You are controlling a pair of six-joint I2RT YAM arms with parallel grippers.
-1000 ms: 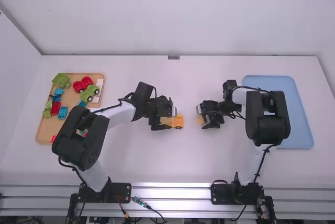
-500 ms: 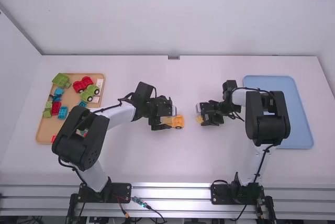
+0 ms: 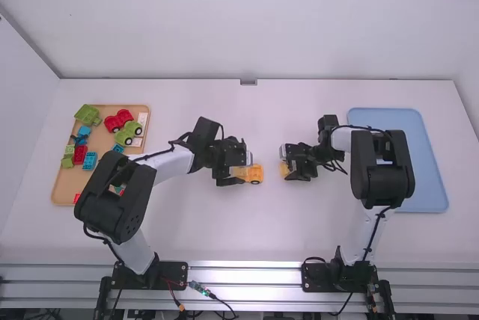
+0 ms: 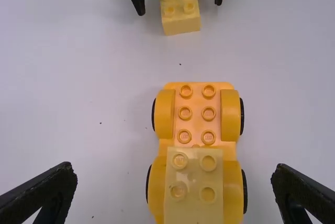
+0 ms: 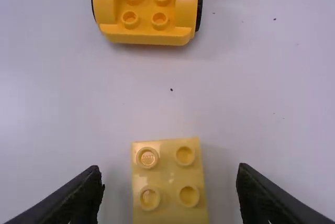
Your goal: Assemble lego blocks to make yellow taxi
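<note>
Blocks (image 3: 90,161) lie in the left tray (image 3: 66,188), near the left edge of the table (image 3: 239,238); the right tray (image 3: 428,163) lies near the right edge. Between them, the wheeled base (image 3: 256,174) bears a stacked brick (image 4: 193,200) at left; a loose brick (image 5: 168,179) lies to its right.

"Is that wheeled car base (image 4: 197,122) orange?"
"Yellow-orange, I'd say, with black tyres (image 4: 244,192). Both four-stud bricks (image 5: 168,182) are paler yellow."
"And that tray (image 3: 430,163) is light blue."

The yellow car base (image 4: 197,114) and loose yellow brick (image 5: 168,179) are glossy plastic — the tabletop (image 3: 224,230) smooth and matt.
</note>
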